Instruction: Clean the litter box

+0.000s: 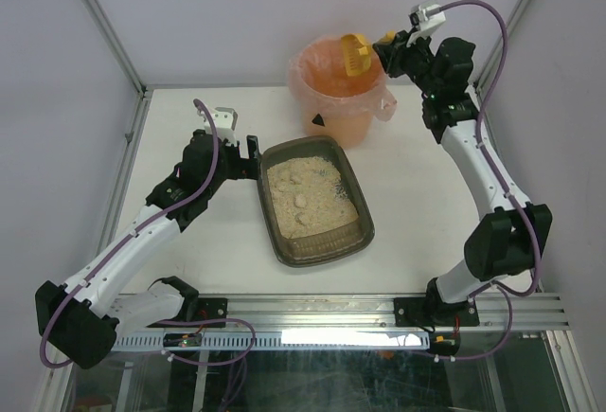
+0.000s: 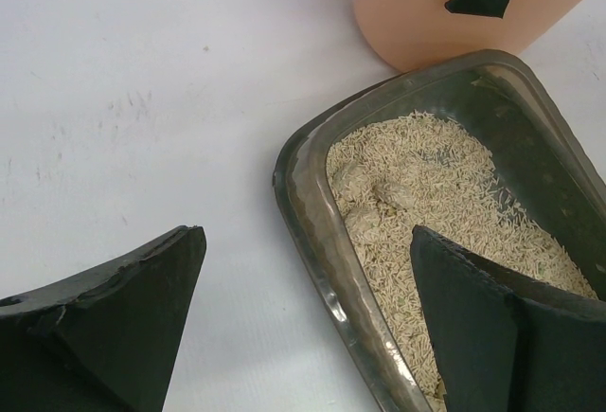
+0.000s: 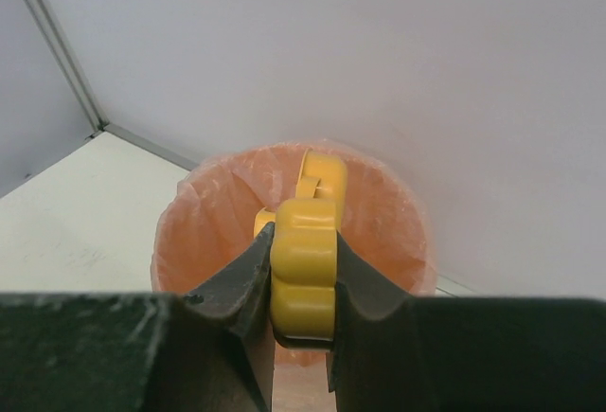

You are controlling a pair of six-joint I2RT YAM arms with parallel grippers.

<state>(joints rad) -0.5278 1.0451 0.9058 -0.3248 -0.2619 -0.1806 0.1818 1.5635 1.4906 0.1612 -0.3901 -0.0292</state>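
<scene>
1. My left hand (image 2: 308, 240) is spread wide, straddling the left rim of the litter box (image 1: 320, 247): one finger over the litter, the other over the table (image 1: 417, 223).
2. The litter box sits mid-table, just beside the orange bucket (image 1: 331, 109).
3. My right hand (image 3: 303, 241) is clamped on the yellow scoop (image 1: 356, 54), above the bucket's mouth.

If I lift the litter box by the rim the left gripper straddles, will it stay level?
Likely tips: the litter box is wide and shallow, so a grip by the left gripper on one edge leaves the far side hanging. The loose litter would probably slide and add weight. The rim looks thin, so it may flex.
</scene>
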